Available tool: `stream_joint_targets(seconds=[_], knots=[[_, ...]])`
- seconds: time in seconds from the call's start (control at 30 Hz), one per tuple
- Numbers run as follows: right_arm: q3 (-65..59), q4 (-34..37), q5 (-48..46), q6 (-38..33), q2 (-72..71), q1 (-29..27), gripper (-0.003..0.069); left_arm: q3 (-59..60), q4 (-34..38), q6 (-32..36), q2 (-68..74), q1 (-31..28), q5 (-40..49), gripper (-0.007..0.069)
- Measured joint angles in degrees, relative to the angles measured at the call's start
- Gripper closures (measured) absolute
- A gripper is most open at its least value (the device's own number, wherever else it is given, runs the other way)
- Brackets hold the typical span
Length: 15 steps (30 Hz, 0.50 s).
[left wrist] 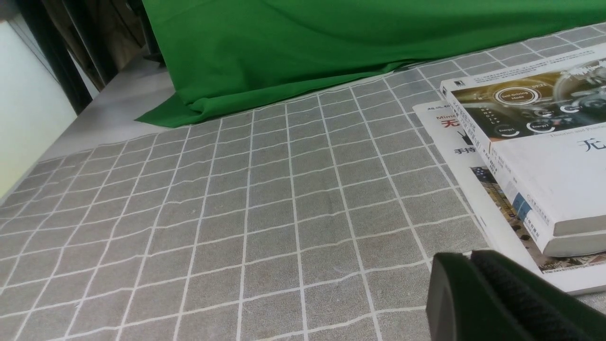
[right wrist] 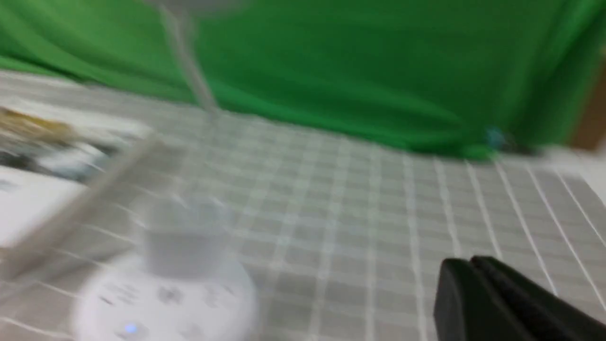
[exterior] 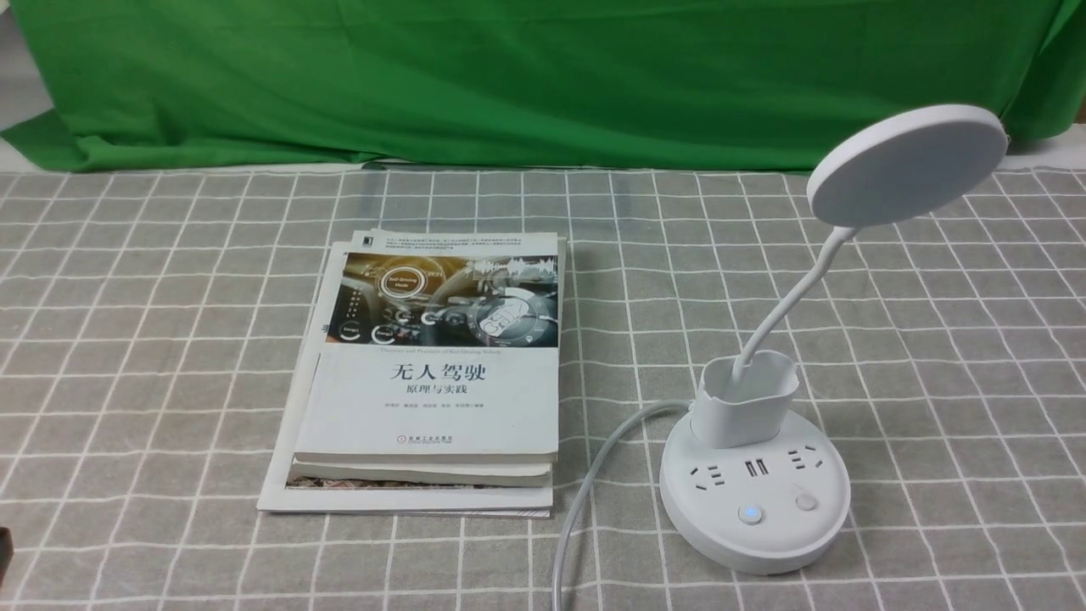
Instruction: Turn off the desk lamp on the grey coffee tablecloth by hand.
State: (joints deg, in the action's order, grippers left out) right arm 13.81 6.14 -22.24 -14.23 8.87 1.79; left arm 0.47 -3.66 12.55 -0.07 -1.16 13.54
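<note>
The white desk lamp [exterior: 755, 501] stands at the front right of the grey coffee tablecloth [exterior: 153, 322]. Its disc head [exterior: 906, 164] is up on a bent neck above the pen cup [exterior: 747, 399]. On the round base, one button [exterior: 750, 514] glows blue and the other [exterior: 806, 501] is unlit. The lamp appears blurred in the right wrist view [right wrist: 165, 298]. My right gripper [right wrist: 466, 263] is shut and empty, apart from the lamp base. My left gripper [left wrist: 466, 258] is shut and empty, raised above the table in front of the books. Neither arm shows in the front view.
A stack of books [exterior: 433, 373] lies left of the lamp; it also shows in the left wrist view [left wrist: 535, 156]. The lamp's white cord [exterior: 585, 492] runs from the base toward the front edge. A green cloth [exterior: 509, 76] hangs at the back.
</note>
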Motion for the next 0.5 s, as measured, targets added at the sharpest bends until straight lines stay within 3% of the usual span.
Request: stream_joint_targets(seconds=[0.13, 0.2, 0.37, 0.5], knots=[[-7.0, -0.5, 3.4, 1.5, -6.0, -8.0, 0.0620, 0.0, 0.0, 0.0, 0.0, 0.0, 0.0, 0.0606], [-8.3, -0.7, 4.4, 1.1, -8.0, -9.3, 0.0620, 0.0, 0.0, 0.0, 0.1, 0.0, 0.0, 0.0606], [-11.8, -1.0, 4.4, 0.3, -8.8, -8.9, 0.0617, 0.0, 0.0, 0.0, 0.0, 0.0, 0.1, 0.0606], [-14.2, -1.0, 5.7, 4.0, -8.8, -7.8, 0.0611, 0.0, 0.0, 0.0, 0.0, 0.0, 0.0, 0.0606]])
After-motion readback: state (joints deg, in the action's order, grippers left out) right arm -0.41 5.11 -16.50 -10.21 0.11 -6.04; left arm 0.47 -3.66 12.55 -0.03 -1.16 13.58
